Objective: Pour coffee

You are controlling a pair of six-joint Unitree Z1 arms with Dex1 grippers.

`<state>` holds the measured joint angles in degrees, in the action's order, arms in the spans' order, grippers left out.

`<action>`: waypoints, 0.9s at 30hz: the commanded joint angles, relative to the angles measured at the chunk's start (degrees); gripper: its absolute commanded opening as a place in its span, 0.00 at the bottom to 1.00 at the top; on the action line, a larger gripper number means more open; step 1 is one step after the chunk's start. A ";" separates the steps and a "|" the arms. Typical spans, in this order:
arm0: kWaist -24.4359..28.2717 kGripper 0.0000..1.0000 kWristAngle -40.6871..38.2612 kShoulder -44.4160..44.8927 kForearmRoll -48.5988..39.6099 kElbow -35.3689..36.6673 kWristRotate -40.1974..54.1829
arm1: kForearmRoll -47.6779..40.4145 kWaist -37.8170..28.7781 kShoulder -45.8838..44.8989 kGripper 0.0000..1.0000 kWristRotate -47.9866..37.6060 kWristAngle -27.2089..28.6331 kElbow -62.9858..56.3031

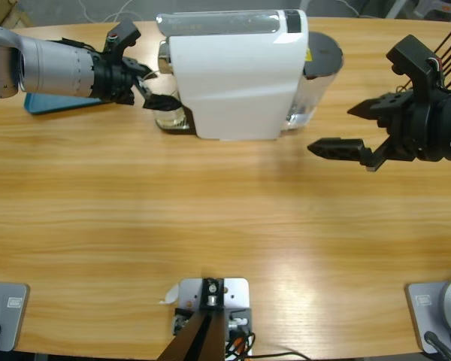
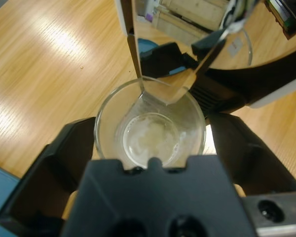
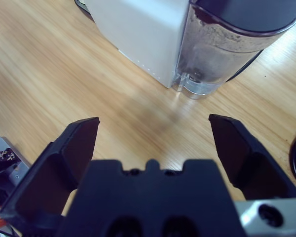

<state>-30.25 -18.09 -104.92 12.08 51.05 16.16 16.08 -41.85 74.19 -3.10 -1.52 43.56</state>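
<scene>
My left gripper point(image 1: 152, 89) hugs a small clear glass point(image 2: 150, 129) from both sides. I can't tell if it squeezes tight yet. The glass stands under the spout of the white coffee machine point(image 1: 237, 75), because that is where the drink comes out. Looking down from my left wrist, I see the coffee point(image 2: 150, 138), a thin pale puddle at the bottom. From high up the glass is mostly hidden. My right gripper point(image 1: 358, 128) is wide open and holds nothing. It waits above the tabletop point(image 1: 225, 226), near the machine's water tank point(image 3: 222, 54), which my right wrist shows close up.
</scene>
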 commanded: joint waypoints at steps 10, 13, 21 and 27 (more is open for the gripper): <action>0.61 0.35 -2.11 -1.59 1.01 -4.17 -3.51 | -1.32 -0.60 2.01 1.00 0.11 0.99 -1.94; 0.63 0.14 -0.51 -1.27 1.01 -4.82 -4.44 | -1.32 -0.60 2.01 1.00 0.11 0.99 -1.97; 3.27 0.00 2.29 3.84 1.03 -5.98 -5.84 | -1.32 -0.60 2.10 1.00 0.11 1.11 -1.90; 6.06 0.00 4.41 11.37 -0.20 -7.19 -8.67 | -1.53 -0.57 2.50 1.00 0.11 1.22 -1.90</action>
<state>-27.36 -16.35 -101.07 13.17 46.64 10.22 15.54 -41.85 74.34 -3.10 -1.34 43.50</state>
